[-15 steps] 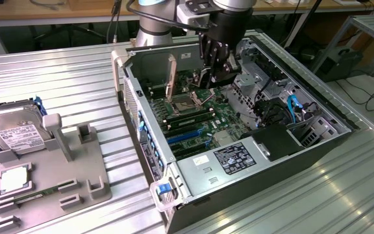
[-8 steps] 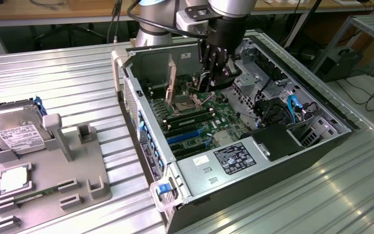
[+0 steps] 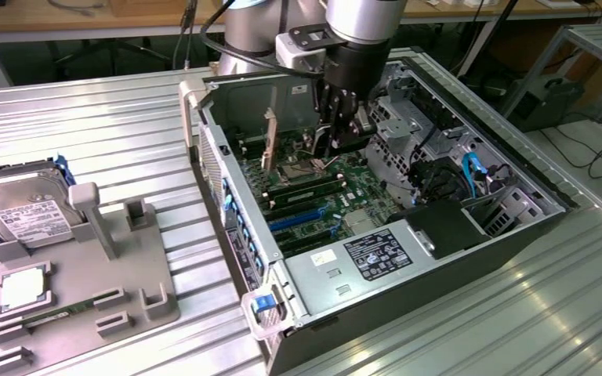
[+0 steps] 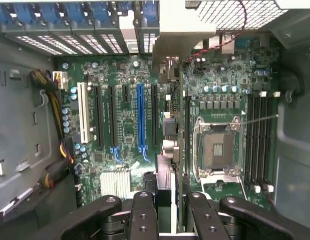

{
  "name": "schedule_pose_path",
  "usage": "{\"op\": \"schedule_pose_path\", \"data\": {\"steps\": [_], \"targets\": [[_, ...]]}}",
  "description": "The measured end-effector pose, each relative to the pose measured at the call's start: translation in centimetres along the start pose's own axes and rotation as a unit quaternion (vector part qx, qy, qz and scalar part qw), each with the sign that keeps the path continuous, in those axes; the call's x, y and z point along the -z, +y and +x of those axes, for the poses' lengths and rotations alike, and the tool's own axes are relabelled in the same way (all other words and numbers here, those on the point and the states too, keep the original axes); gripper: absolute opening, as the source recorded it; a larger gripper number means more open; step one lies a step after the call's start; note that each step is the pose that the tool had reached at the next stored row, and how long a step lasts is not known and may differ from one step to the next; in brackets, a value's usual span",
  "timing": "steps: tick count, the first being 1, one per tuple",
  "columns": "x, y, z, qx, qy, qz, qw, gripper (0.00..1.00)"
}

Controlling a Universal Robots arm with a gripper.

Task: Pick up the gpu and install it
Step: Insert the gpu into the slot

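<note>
The gpu (image 4: 167, 172) stands on edge, seen as a thin strip running from my fingers toward the case's rear wall. Its pale metal bracket (image 4: 182, 35) is at the far end by the slot openings. My gripper (image 4: 171, 220) is shut on the card's near end, with one black finger (image 4: 143, 215) on each side. The card hangs over the motherboard between the blue slot (image 4: 140, 117) and the CPU socket (image 4: 215, 147); I cannot tell whether it touches a slot. In the exterior view my gripper (image 3: 335, 135) reaches down inside the open computer case (image 3: 447, 258).
A grey fixture (image 3: 139, 282) at the exterior view's left holds a silver hard drive (image 3: 19, 211) and a CPU (image 3: 24, 286). Inside the case are memory slots (image 4: 257, 140), a white slot (image 4: 83, 112), yellow-black cables (image 4: 57, 150) and blue cables (image 3: 473, 176). Case walls stand close on both sides.
</note>
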State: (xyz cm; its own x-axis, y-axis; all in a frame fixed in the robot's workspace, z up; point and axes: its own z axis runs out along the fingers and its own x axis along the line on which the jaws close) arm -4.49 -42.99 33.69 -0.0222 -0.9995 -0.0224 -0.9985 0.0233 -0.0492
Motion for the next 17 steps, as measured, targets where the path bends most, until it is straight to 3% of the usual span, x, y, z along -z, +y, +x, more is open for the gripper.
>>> {"op": "schedule_pose_path", "data": {"steps": [8, 17], "targets": [[-1.01, 0.08, 1.2, 0.000, -0.0003, 0.0000, 1.0000, 0.28], [-2.28, 0.96, 1.4, 0.001, -0.0003, -0.0001, 1.0000, 0.28]]}}
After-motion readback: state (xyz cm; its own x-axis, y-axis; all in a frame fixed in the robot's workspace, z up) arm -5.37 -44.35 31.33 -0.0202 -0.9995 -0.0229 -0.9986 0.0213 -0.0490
